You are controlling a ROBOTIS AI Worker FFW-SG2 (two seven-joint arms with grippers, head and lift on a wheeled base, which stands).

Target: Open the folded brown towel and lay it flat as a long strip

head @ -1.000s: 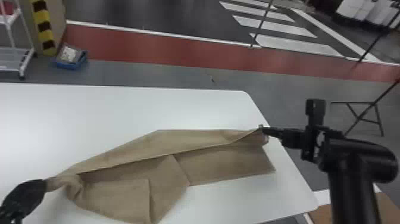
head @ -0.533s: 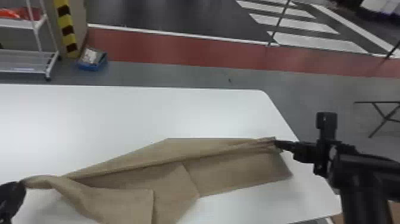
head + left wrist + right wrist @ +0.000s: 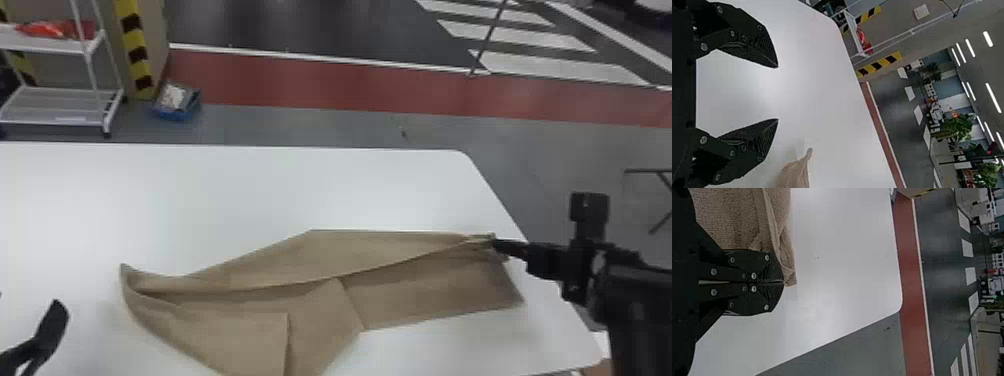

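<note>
As I view the site through the head camera, the brown towel [image 3: 300, 260] lies lengthwise across the near part of the white desk [image 3: 250, 195], only partly opened. I find its right end close to the desk's right edge and its left end drawn to a pointed corner, near the left tool [image 3: 30, 300] but apart from it. One layer runs along the far side and overlaps the rest in a long slanting fold. Nearer me, the cloth spreads in angled flaps, one with a straight edge, and passes out at the bottom of the view. Flatness: incomplete; creases noted at both ends.

Left tool [image 3: 777, 93]: fingers [image 3: 760, 49] wide apart over the desk, nothing between them. In that wrist view I record the towel's tip near one finger, with a gap between.

Right tool [image 3: 495, 244]: brought together and clamped on the towel's far right corner. My right wrist view confirms it, the two fingers [image 3: 774, 272] meeting and a gathered fold of cloth at their tips.

Surroundings, beyond the desk: a white rack [image 3: 55, 107] with red items [image 3: 55, 30] on its upper shelf, a yellow-and-black striped post [image 3: 134, 50], a blue box [image 3: 175, 102] on the floor, a red floor band [image 3: 320, 82] and white floor stripes [image 3: 555, 65].
</note>
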